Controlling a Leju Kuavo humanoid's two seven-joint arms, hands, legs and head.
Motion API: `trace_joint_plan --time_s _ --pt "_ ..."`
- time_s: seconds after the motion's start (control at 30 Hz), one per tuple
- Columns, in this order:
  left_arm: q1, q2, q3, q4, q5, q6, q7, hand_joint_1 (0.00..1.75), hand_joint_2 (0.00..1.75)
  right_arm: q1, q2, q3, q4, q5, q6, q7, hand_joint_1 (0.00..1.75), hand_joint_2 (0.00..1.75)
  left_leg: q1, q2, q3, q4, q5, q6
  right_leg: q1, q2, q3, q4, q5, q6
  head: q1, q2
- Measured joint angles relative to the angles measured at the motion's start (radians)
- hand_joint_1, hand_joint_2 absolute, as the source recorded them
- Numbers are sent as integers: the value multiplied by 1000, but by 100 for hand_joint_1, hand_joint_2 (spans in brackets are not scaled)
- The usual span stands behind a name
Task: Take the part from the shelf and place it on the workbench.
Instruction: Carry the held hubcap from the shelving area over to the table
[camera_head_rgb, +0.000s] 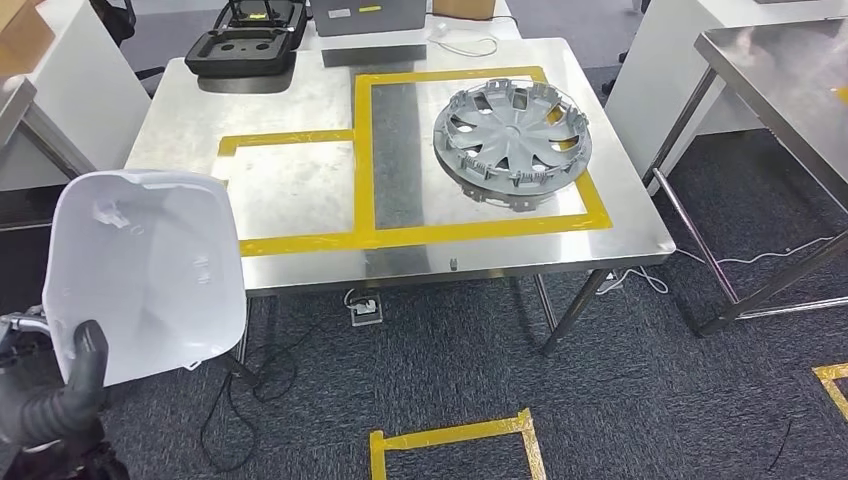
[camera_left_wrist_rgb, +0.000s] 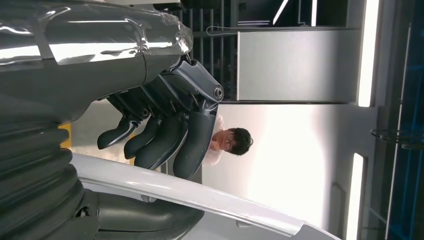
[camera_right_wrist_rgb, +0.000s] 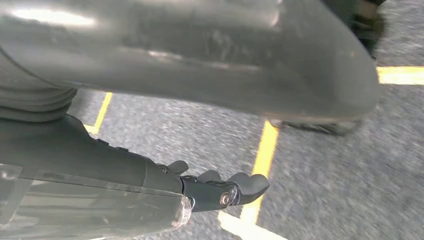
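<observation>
The part is a large white plastic shell (camera_head_rgb: 150, 270), held up at the lower left, in front of the workbench's near left corner. My left hand (camera_head_rgb: 60, 400) grips its lower edge, the thumb lying over the inner face. In the left wrist view the dark fingers (camera_left_wrist_rgb: 165, 140) sit on one side of the white rim (camera_left_wrist_rgb: 200, 200) and the thumb on the other. The steel workbench (camera_head_rgb: 290, 100) stands ahead, marked with yellow tape rectangles. My right hand (camera_right_wrist_rgb: 220, 190) hangs over grey carpet and holds nothing.
A silver wheel cover (camera_head_rgb: 512, 143) lies in the right taped rectangle; the left taped rectangle (camera_head_rgb: 295, 190) is bare steel. A black case (camera_head_rgb: 245, 45) and a grey box (camera_head_rgb: 370, 15) sit at the far edge. Another steel table (camera_head_rgb: 780, 70) stands right. A person (camera_left_wrist_rgb: 230, 142) stands in the background.
</observation>
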Motion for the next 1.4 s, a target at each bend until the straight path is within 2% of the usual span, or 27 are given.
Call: trace_joint_plan --time_s 0.03,0.07,0.1,0.2,0.23,0.27,0.37,0.4,0.43,0.47,0.53,0.6,0.63,0.7,0.77,0.8,0.87,0.9,0.93,0.97,1.07,1.1,1.13,1.2,1.27,1.3,1.4 --pt "0 1 0 0 0 0 0 175 175 -2 1 0 0 1 0 0 0 0 -5 1 22 -79 52 9 1 3 12 -2 -9 3 -3 0" --pt "0 3 0 0 0 0 0 175 175 -4 3 0 0 2 0 0 0 0 -10 3 38 -137 84 17 1 6 19 -5 -16 7 -5 0" --pt "0 4 1 -1 1 0 1 175 175 -4 5 0 0 3 0 0 0 0 -14 4 46 -171 98 24 1 9 24 -9 -21 12 -6 0" --pt "-1 6 1 -1 1 0 2 175 175 -2 8 1 0 7 -1 0 0 0 -9 3 66 -197 89 38 3 10 38 3 -30 26 -7 0" --pt "-1 6 1 -1 1 0 2 175 175 -3 8 1 0 7 -2 0 0 0 -5 4 76 -200 85 41 3 6 30 30 -41 32 -5 0" --pt "-1 6 1 -1 1 0 2 175 175 -5 8 1 0 7 -3 -1 0 0 -2 6 88 -201 80 43 2 1 7 79 -63 39 -2 0" --pt "-1 6 1 -1 1 0 3 175 175 -6 9 1 0 8 -3 -1 0 0 0 8 112 -202 59 45 -8 -10 -125 302 -154 58 9 0" --pt "0 6 1 -1 1 0 3 175 175 -4 9 1 0 8 -3 -1 0 0 1 7 122 -202 51 45 -10 -11 -157 342 -165 60 12 0" --pt "0 6 1 -1 1 0 4 175 175 -1 9 1 0 8 -3 -1 0 0 1 5 132 -202 42 43 -12 -11 -171 342 -153 59 15 0" --pt "0 6 1 -1 1 0 4 175 175 -1 9 1 0 9 -3 -1 0 0 1 3 144 -202 34 41 -11 -11 -168 304 -120 56 19 0" --pt "-1 6 2 -1 1 1 7 175 175 -4 8 2 0 13 -3 -1 0 0 1 0 165 -206 19 37 -6 -11 -133 158 -8 42 26 0" --pt "-2 6 4 -1 1 2 12 175 175 -8 7 2 0 18 -3 3 0 0 0 -3 176 -213 7 28 2 -10 -109 42 61 26 30 0" --pt "-2 6 5 -1 2 2 15 175 175 -9 6 2 0 19 -4 5 0 0 -1 -6 182 -212 4 24 5 -9 -106 16 69 20 30 0" --pt "-1 6 7 -2 2 4 17 175 175 -11 8 2 0 21 -4 8 0 0 -2 -11 189 -204 -4 14 3 -10 -94 4 66 10 32 0" --pt "-2 9 8 -5 3 8 17 175 175 -16 8 2 0 21 -6 10 0 0 0 -11 166 -142 -32 1 -2 -12 -75 1 61 2 28 0" --pt "-2 10 8 -6 3 9 17 175 175 -20 8 2 0 21 -6 10 0 0 3 -8 131 -78 -60 -6 -4 -12 -66 0 58 -1 24 0" --pt "-1 12 8 -7 3 10 17 175 175 -22 7 2 0 21 -7 10 0 0 9 -4 37 73 -123 -16 -5 -11 -55 0 46 -4 15 0" --pt "0 12 8 -7 3 10 17 175 175 -20 8 2 0 21 -7 10 0 0 11 -2 -3 122 -141 -19 -6 -10 -47 0 38 -3 11 0" --pt "0 12 8 -7 3 10 17 175 175 -18 8 2 0 21 -7 10 0 0 12 -2 -24 133 -138 -20 -6 -9 -37 0 30 -2 7 0" --pt "0 12 8 -7 3 10 17 175 175 -17 8 2 0 21 -7 10 0 0 12 -1 -26 106 -114 -19 -7 -8 -24 0 21 0 4 0" --pt "0 12 8 -7 3 10 19 175 175 -20 9 2 0 20 -6 10 0 0 7 3 22 -99 40 -3 -7 1 17 -3 -7 9 -6 0" --pt "0 12 8 -7 3 11 21 175 175 -21 10 2 0 20 -6 10 0 0 4 4 33 -150 74 5 -7 4 27 -6 -16 14 -9 0" --pt "0 13 8 -7 2 11 23 175 175 -21 11 2 0 20 -6 10 0 0 2 4 37 -177 88 12 -7 6 35 -8 -22 20 -9 0" --pt "0 14 8 -8 1 12 27 175 175 -20 13 2 0 19 -6 10 0 0 3 1 50 -188 86 24 -5 7 47 -7 -30 31 -8 0" --pt "-1 13 8 -10 1 12 28 175 175 -19 13 2 0 18 -6 10 0 0 8 2 70 -193 85 33 -6 1 35 36 -54 42 -5 0" --pt "-2 13 8 -10 1 12 29 175 175 -20 13 2 0 17 -6 9 0 0 10 4 79 -195 82 36 -8 -3 8 91 -79 49 -3 0" --pt "-1 13 8 -9 0 12 31 175 175 -17 14 2 0 16 -6 8 0 0 11 5 98 -195 65 39 -15 -10 -122 310 -168 63 6 0"
